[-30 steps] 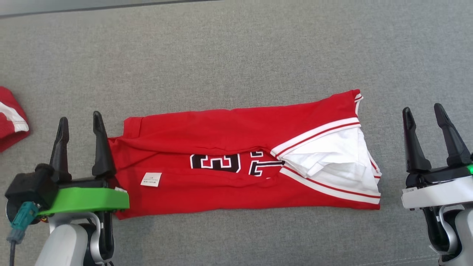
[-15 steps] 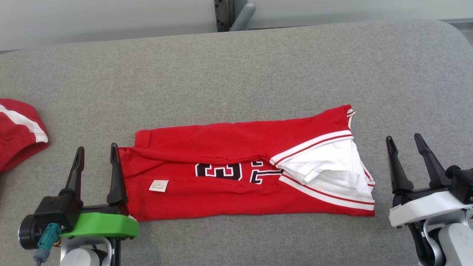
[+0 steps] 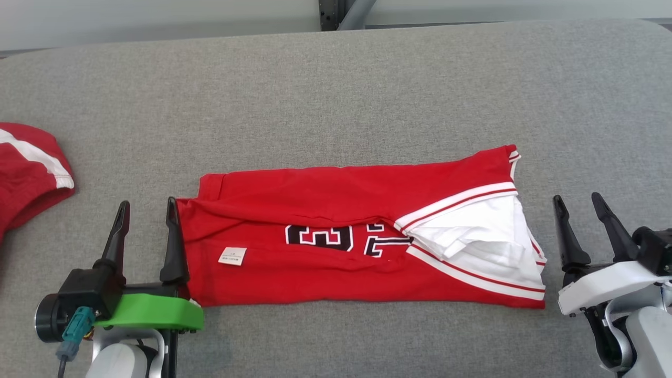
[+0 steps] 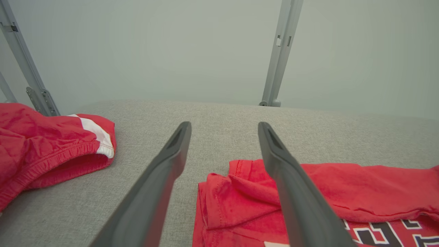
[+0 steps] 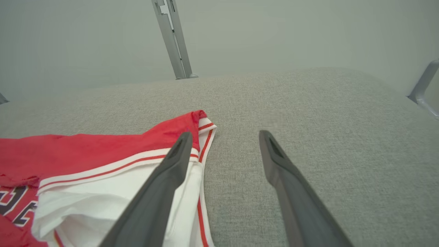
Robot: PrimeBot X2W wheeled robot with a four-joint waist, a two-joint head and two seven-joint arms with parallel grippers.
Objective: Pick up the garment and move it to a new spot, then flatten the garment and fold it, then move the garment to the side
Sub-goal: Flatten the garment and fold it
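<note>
The garment [image 3: 341,220], a red jersey with black-and-white numerals, white-and-red trim and a white part at its right end, lies folded into a long strip across the grey padded table [image 3: 336,94]. A small white label [image 3: 232,256] sits near its left end. My left gripper [image 3: 147,210] stands open at the strip's left edge, its right finger over the cloth's edge [image 4: 219,192]. Just past the strip's right end my right gripper [image 3: 577,202] is open with nothing between its fingers. In the right wrist view the trimmed corner [image 5: 202,127] lies beside the left finger.
A second red garment with a white stripe [image 3: 26,168] lies bunched at the table's left edge, also in the left wrist view [image 4: 48,147]. Grey metal frame posts [image 3: 341,13] rise behind the table's far edge. Bare grey padding stretches behind and in front of the strip.
The head camera has tilted up, so the table's far edge and frame now show. Both grippers stay open beside the strip's ends; the garment lies as before.
</note>
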